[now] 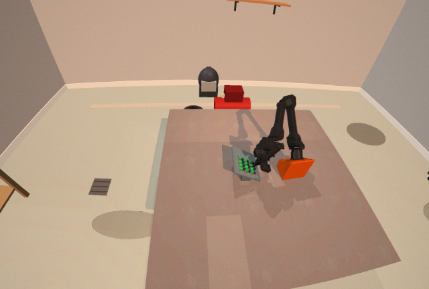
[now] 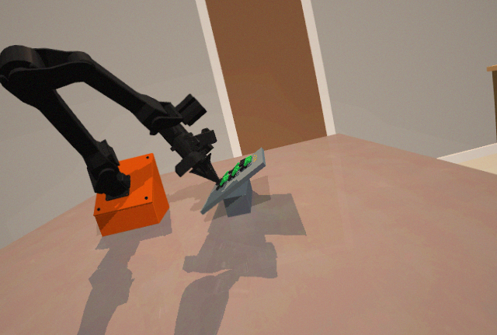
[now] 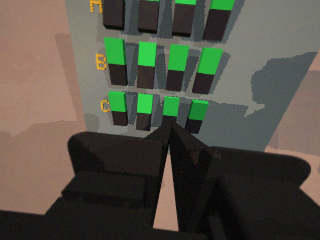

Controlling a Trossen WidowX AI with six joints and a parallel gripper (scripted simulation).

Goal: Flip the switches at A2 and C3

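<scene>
- Wrist view puts us right on the action: the pincer (image 3: 170, 131) has its two dark fingers pressed together into one point, with nothing between them, and that point is down on the near end of the third switch in row C (image 3: 171, 107).
- Only the green far half of that switch shows; its near half is hidden under the fingertips, so which end is raised cannot be told.
- Row C's other three switches show green on the far half and dark on the near half; the fourth one (image 3: 197, 116) looks tilted differently from its neighbours.
- Row B (image 3: 148, 63) sits above in the frame, four switches, green far halves and dark near halves alike.
- Row A is cut off by the frame's top edge; the second switch there (image 3: 148, 15) shows mostly its dark half, so its state is not readable.
- Exterior view: the grey panel (image 2: 256, 161) leans on its wedge stand on the brown desk (image 2: 361, 222), tilted towards the arm, and the pincer tip (image 2: 215, 179) meets the switch row at the panel's low edge.
- The arm folds down steeply from its orange base (image 2: 149, 198), which stands on the desk just beside the panel.
- Top view: the panel (image 1: 255, 176) lies just left of the orange base (image 1: 304, 166) in the frame, with the black wrist hanging over its near edge.
</scene>
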